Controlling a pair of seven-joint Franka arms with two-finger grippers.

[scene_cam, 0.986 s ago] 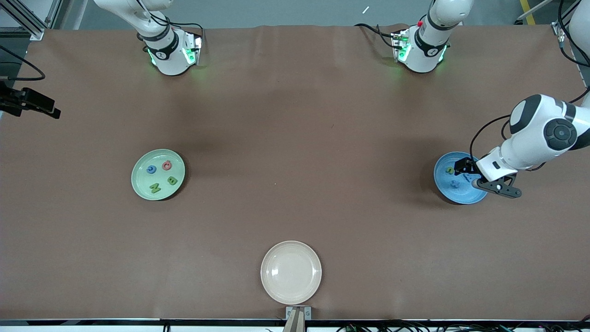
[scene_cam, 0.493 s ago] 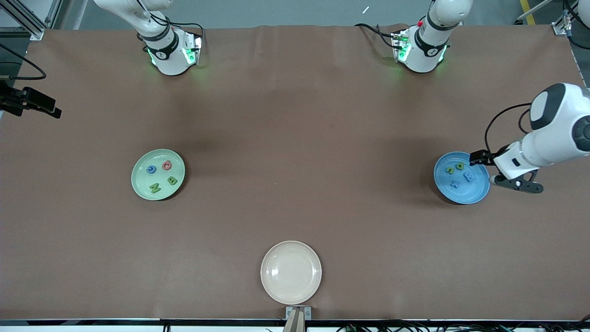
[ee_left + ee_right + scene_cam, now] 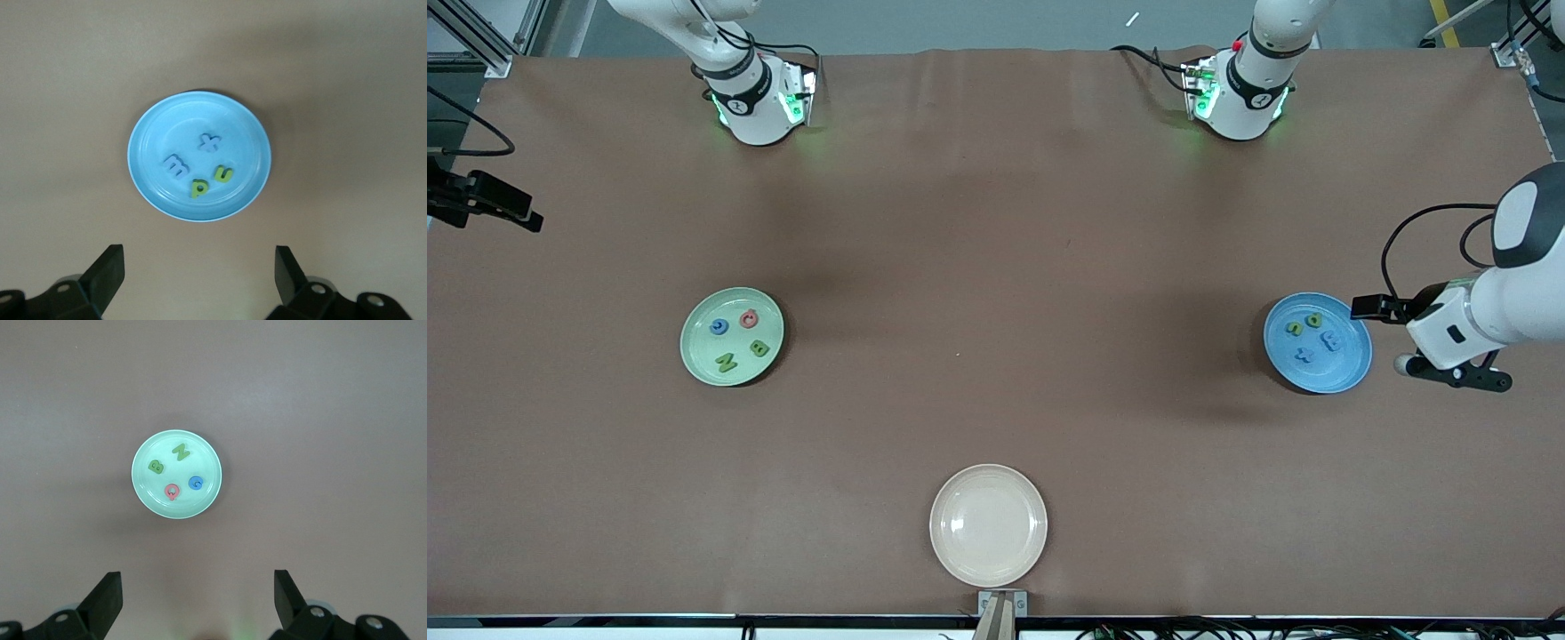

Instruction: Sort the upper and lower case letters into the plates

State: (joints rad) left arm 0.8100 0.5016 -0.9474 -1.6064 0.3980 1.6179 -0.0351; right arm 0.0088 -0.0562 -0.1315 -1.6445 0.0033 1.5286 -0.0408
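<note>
A pale mint green plate holds several letters: a pink one, a blue one, a green B and a green N. The bright blue plate holds a blue x, a blue m, a green p and a green u. My left gripper is open and empty, over bare table beside the blue plate toward the left arm's end. My right gripper is open and empty, high up, looking down on the green plate.
An empty cream plate lies near the table's front edge, midway along it. The two arm bases stand at the table's back edge. A black device juts in at the right arm's end.
The left gripper has drawn away from over the blue plate toward the left arm's end of the table, uncovering all the letters there. The right arm has not moved.
</note>
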